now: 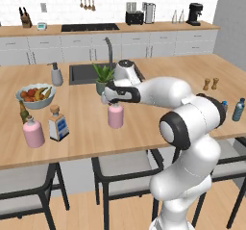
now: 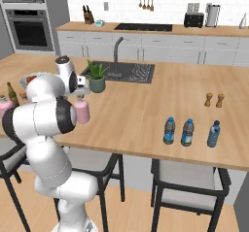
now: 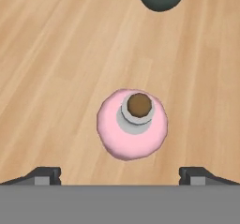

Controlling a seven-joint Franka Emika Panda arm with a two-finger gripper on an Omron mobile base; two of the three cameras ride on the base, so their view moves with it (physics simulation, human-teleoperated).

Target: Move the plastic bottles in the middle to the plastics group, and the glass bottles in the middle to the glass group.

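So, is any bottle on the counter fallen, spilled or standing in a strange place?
Nothing is fallen or spilled; every bottle stands upright. Only the round pink bottle stands alone mid-counter, under the open pincer. The square bottle already stands beside the stout pink bottle, and three water bottles stand in a row.
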